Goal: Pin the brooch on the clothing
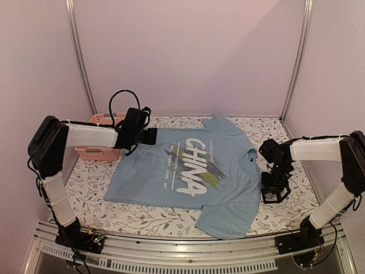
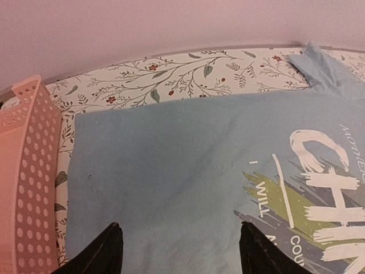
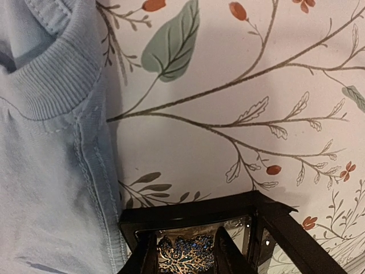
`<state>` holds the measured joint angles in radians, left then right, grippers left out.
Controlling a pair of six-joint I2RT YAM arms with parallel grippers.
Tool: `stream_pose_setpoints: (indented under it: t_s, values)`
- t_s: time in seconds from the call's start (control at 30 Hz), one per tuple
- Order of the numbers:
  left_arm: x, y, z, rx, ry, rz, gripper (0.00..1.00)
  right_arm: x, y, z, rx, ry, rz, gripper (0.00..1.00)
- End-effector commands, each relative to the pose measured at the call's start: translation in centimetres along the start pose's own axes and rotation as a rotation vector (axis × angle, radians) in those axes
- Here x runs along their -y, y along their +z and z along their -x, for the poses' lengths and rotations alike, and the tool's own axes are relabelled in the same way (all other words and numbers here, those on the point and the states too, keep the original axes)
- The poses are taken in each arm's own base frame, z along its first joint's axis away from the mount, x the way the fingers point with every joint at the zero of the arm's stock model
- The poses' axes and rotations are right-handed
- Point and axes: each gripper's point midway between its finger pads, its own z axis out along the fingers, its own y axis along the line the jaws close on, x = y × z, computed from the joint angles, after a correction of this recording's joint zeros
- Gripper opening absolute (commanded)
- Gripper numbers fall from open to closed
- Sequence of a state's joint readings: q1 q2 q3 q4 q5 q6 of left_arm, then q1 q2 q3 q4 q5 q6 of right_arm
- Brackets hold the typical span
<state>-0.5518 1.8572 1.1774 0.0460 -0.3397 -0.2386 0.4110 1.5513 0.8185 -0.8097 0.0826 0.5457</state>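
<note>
- left gripper [image 2: 179,258]: my two black fingertips [image 2: 109,252] are spread wide with nothing between them, hanging over the plain blue part of the T-shirt [image 2: 182,165], over at the hem end, away from the collar
- from the top view that arm comes in over the shirt edge nearest the pink basket [image 1: 94,149]; the basket sits just beside that edge, with a thin strip of cloth showing between them
- the shirt lies flat on the floral tablecloth [image 2: 154,74], print side up: white CHINA lettering over grey and yellow-green streaks
- right gripper [image 1: 275,181] points down into the black open-frame box [image 3: 274,222], which sits on the tablecloth just beside the collar end of the shirt
- the brooch [image 3: 182,256] is inside that box, a tiny glittery cluster right at the bottom edge of my right wrist view
- my right fingers [image 3: 224,251] are down inside the frame, one on each side of the brooch and very close to it
- honestly can't tell whether they're actually pinching it or just flanking it, since the view cuts off right there
- so the brooch is in the box, not on the shirt, and not pinned yet
</note>
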Motion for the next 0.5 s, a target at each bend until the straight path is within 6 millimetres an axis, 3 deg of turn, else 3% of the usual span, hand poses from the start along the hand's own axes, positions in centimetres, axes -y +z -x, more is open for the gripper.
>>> stream_pose_setpoints:
  t_s: [0.0, 0.47]
  values:
    - [0.6, 0.1, 0.5, 0.006, 0.004, -0.016, 0.7, -1.0, 0.6, -0.5, -0.02, -0.006, 0.06, 0.25]
    - [0.5, 0.1, 0.5, 0.006, 0.0, -0.016, 0.7, -1.2, -2.4, 0.6, 0.029, -0.005, 0.079, 0.24]
